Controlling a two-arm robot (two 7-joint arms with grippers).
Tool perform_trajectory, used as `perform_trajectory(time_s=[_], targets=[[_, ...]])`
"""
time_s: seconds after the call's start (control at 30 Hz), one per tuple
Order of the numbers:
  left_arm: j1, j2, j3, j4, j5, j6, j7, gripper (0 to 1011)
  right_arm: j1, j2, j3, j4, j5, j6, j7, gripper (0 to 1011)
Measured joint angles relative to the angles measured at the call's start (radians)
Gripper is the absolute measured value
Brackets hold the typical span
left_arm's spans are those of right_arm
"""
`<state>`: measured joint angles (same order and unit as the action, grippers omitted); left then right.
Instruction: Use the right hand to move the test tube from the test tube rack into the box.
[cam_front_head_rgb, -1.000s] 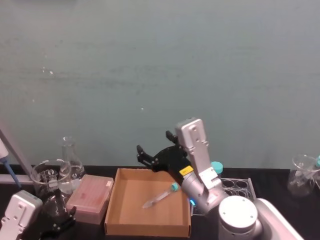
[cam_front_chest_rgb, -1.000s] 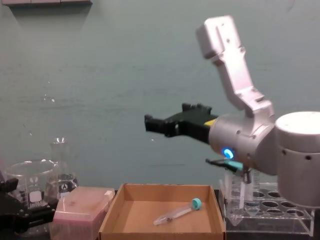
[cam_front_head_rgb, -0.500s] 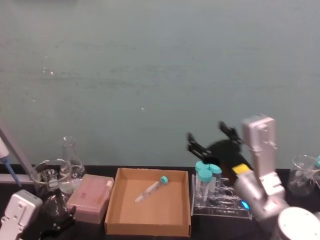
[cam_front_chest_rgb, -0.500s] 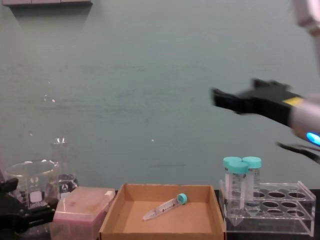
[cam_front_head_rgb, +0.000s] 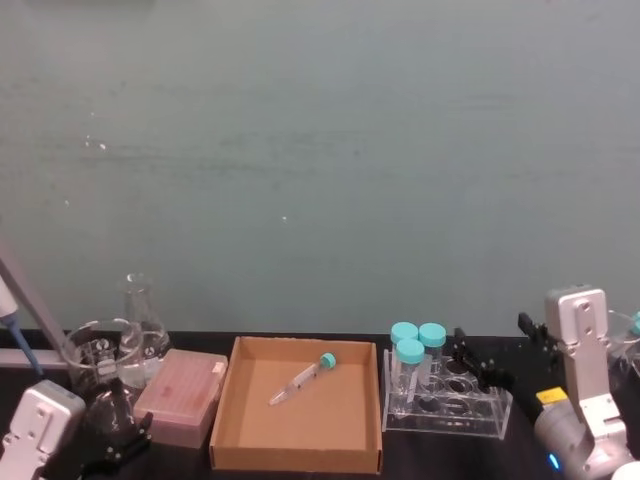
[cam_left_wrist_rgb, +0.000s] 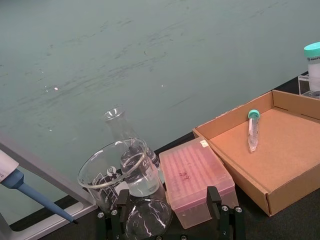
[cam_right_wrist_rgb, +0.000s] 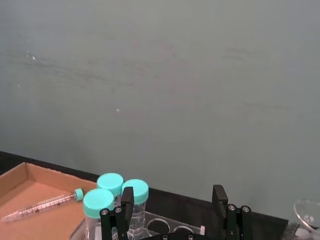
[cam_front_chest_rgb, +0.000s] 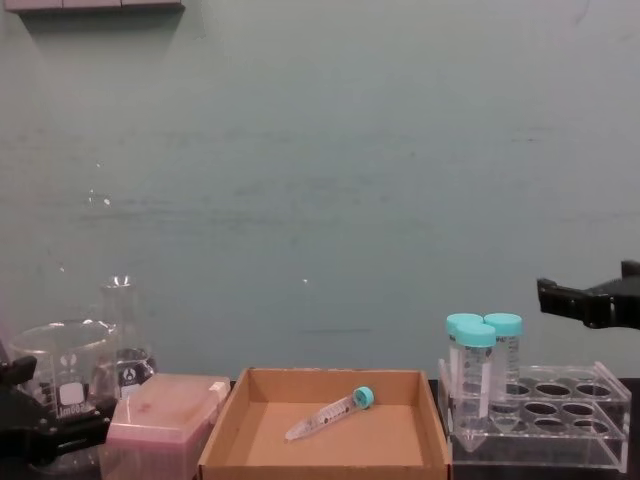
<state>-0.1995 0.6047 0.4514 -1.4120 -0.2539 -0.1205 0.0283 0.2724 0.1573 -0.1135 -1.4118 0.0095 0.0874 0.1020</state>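
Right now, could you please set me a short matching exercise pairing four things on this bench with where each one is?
Things:
1. test tube
2. large teal-capped tubes
3. pink box
4. right gripper

Places:
A. standing upright in the test tube rack
B. open and empty, above the rack's right part
C. lying on its side in the cardboard box
D. between the glass beaker and the cardboard box

Pairs: 1-C, 2-A, 3-D, 4-B

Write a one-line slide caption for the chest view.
Test tube lies in the box; open right gripper hangs above the rack.
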Motion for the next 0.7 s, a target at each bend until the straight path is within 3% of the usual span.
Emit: perform_trajectory(time_s=[0.7], targets=[[0.0, 0.0, 0.0, 0.0, 0.0, 0.0, 0.0, 1000, 0.0, 0.001, -0.003, -0.006, 0.001, -0.008, -0.001, 1003]])
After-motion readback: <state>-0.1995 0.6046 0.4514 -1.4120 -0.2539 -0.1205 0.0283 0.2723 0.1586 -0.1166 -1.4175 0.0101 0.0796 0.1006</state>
